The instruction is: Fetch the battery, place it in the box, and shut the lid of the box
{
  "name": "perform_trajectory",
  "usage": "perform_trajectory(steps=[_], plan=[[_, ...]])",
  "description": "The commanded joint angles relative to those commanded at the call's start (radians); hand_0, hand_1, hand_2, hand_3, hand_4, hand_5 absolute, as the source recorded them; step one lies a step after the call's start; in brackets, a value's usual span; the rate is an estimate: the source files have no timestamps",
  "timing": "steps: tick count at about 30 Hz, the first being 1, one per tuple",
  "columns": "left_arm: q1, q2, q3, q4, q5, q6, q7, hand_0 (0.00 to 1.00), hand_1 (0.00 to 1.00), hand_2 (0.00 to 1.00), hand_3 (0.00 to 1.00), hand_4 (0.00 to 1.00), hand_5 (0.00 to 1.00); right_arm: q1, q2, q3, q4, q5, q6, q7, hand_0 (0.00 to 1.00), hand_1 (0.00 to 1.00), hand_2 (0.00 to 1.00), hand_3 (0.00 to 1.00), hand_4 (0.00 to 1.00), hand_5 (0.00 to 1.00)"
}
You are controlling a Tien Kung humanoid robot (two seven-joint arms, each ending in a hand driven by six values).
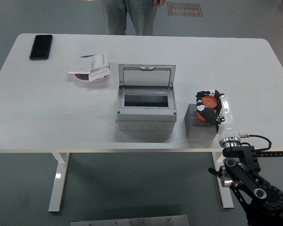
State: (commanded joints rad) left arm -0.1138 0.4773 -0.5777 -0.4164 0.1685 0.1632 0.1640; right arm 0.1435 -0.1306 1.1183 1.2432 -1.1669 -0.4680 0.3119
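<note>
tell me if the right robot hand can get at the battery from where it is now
Probably yes: the right robot hand already sits over the orange battery with nothing between them, fingers curled above it, though a firm grip isn't clear.
</note>
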Motion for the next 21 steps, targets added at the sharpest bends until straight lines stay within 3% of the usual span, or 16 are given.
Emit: perform_trajectory(steps=[11,21], plan=[[0.000,0.001,-0.003,0.000,0.005,0.000,0.001,0.601,0.755,0.623,0.574,0.632,0.124,0.013,-0.011,-0.001,0.023,-0.019,-0.005,-0.018,0.497,0.457,0.423,0.412,0.429,0.002],[0.000,0.003,-0.007,-0.001,0.011,0.002,0.002,0.602,0.755,0.624,0.573,0.632,0.126,0.057,-0.074,-0.001,0.057,-0.045,-0.007,-0.063,0.477,0.442,0.416,0.395,0.427,0.002]])
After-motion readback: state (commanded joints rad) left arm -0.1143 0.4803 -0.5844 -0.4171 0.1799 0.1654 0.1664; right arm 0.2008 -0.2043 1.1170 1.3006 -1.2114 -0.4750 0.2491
